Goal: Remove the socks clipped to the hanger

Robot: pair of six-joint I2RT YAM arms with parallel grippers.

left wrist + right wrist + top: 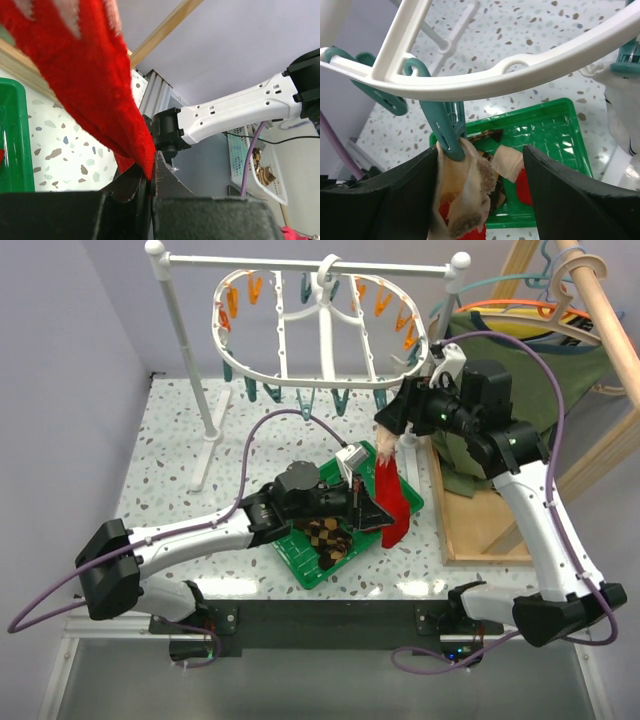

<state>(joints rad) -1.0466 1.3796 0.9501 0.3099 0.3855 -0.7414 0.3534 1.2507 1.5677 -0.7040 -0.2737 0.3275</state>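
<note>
— The right pincer point(480, 155) stands wide apart. It has one finger on each side of that teal peg point(447, 125), and nothing is squeezed between them.

— And the peg itself?

— It dangles from the front rim of the hanger point(470, 87), over on the right-hand end, and it bites the cream cuff of the red sock point(392, 500). One finger looks close enough to brush the cuff, but I can't tell whether it touches.

— What is the other arm doing?

— The left pincer point(148, 182) is clenched on the lower end of the same sock, with the red cloth nipped right between its fingertips. It sits well above the green tray point(300, 560), and the sock runs at a slant from the peg down to it.

— So the sock is caught at both ends?

— Yes, by the peg above and the left pincer below. The toe hangs over the tray's right edge.

— Is there anything in the tray?

— The checkered socks point(325, 537), brown and tan, lie bunched in it below the left pincer.

— And the hanger?

— It hangs by its centre hook from the white rail point(300, 265) at the back of the table, tilted, with orange and teal pegs all round its rim. Something white hangs from another teal peg further right. I can't make out whether it's a sock.
</note>
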